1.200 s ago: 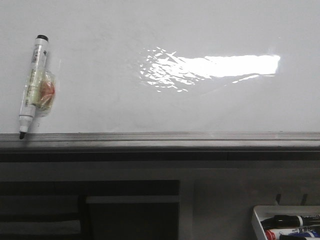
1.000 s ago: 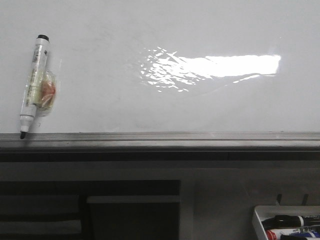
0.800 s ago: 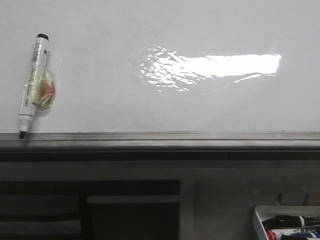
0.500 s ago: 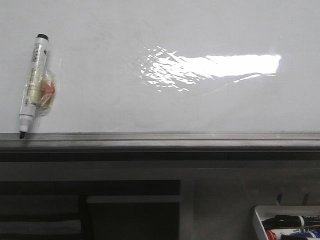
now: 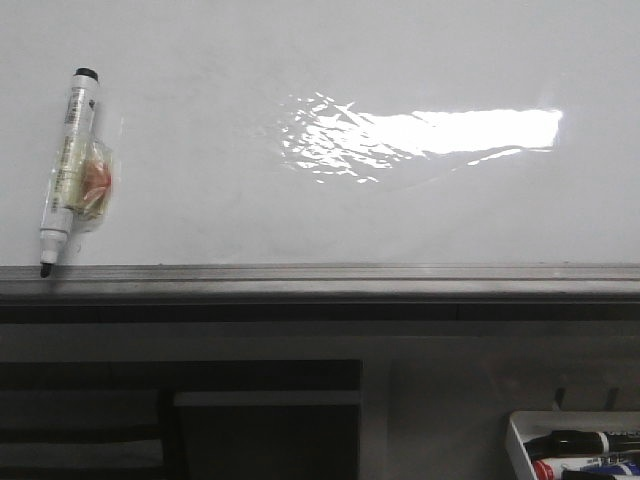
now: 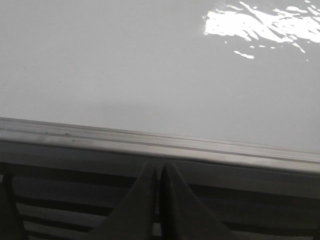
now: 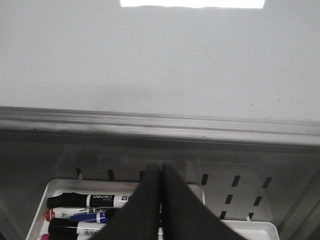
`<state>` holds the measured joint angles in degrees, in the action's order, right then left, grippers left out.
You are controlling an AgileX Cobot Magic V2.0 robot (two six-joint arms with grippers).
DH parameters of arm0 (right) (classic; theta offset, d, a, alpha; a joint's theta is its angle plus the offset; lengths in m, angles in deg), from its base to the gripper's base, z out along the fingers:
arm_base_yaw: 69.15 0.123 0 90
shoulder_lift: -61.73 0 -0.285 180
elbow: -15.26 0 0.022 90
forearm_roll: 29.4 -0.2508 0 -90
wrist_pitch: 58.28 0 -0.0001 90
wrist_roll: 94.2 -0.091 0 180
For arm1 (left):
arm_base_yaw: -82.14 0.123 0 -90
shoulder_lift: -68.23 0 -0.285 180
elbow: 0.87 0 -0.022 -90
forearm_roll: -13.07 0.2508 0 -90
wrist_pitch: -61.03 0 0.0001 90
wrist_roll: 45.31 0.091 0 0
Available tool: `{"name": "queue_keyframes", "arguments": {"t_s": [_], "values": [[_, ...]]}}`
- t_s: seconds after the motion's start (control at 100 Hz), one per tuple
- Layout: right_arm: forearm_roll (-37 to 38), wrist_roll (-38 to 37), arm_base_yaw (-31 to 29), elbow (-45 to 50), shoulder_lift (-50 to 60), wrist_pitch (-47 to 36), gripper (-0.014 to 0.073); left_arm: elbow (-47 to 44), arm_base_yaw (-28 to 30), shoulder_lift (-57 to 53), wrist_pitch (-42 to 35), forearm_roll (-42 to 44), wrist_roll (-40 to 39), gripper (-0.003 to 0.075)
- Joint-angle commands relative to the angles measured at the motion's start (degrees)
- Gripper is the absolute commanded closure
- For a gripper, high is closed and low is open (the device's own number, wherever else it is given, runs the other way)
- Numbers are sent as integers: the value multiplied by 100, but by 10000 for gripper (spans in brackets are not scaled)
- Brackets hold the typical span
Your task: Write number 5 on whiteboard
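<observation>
The whiteboard (image 5: 300, 200) fills the upper front view, glossy white with a bright glare patch, its grey metal ledge (image 5: 320, 280) along the bottom. No number 5 shows on it. A white marker (image 5: 65, 170) with a black tip hangs tilted at the board's left, wrapped in clear plastic, tip touching the ledge. The whiteboard also shows in the left wrist view (image 6: 150, 65) and the right wrist view (image 7: 160, 60). My left gripper (image 6: 159, 170) is shut and empty below the ledge. My right gripper (image 7: 160, 172) is shut and empty above the marker tray. Neither gripper shows in the front view.
A small white tray (image 5: 520, 435) at the lower right holds several markers; it also shows in the right wrist view (image 7: 45, 197) below a grey perforated panel (image 7: 235, 185). Dark slatted shelving (image 5: 180, 420) lies under the ledge on the left.
</observation>
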<state>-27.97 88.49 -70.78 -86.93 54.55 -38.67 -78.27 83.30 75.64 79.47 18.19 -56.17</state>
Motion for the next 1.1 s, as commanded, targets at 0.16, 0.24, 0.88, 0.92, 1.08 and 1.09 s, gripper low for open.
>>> {"name": "queue_keyframes", "arguments": {"t_s": [0.16, 0.24, 0.88, 0.92, 1.08, 1.09], "values": [[56, 18, -15, 165, 110, -95, 644, -103, -52, -160, -462, 32, -46, 741], [56, 18, -15, 165, 110, -95, 644, -103, -52, -160, -462, 32, -46, 741], [46, 18, -15, 165, 110, -241, 644, -103, -52, -160, -786, 53, -46, 741], [20, 18, -15, 165, 110, -344, 644, -103, -52, -160, -789, 53, -46, 741], [-143, 18, -15, 165, 110, -719, 644, -103, -52, -160, -1219, -15, -46, 741], [-188, 18, -15, 165, 110, -719, 644, -103, -52, -160, -1233, -4, -46, 741]]}}
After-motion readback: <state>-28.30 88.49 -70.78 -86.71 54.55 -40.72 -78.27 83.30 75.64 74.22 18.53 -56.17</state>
